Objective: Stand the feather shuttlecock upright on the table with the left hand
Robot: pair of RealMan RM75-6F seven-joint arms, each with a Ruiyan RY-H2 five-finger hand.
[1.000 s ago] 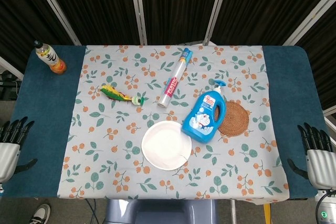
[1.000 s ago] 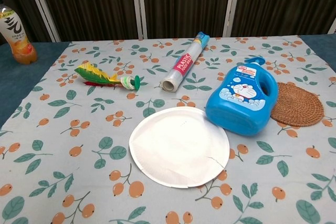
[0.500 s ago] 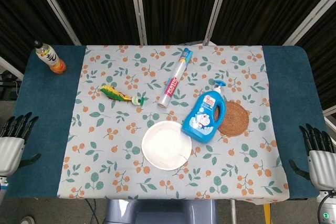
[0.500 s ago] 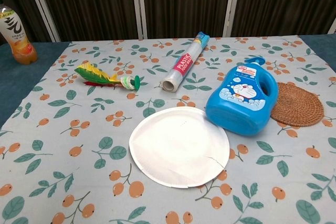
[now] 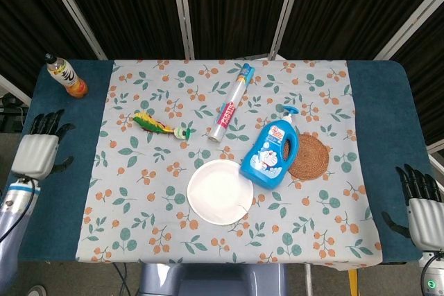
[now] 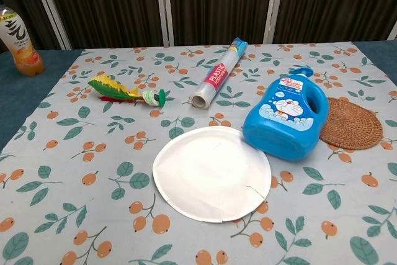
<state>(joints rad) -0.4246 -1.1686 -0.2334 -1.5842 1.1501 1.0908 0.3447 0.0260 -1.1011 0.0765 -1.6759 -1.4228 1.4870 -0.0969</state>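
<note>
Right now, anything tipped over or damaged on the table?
Two things lie on their sides: the feather shuttlecock left of the plastic wrap roll, and the blue detergent bottle, which overlaps the woven coaster. The paper plate has a small tear at its right rim. No spill visible.

Bright, even light; sharp focus.

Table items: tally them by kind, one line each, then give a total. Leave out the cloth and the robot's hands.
Drink bottle: 1
Feather shuttlecock, lying on its side: 1
Plastic wrap roll: 1
Blue detergent bottle, lying down: 1
Woven coaster: 1
White paper plate: 1
Total: 6
</note>
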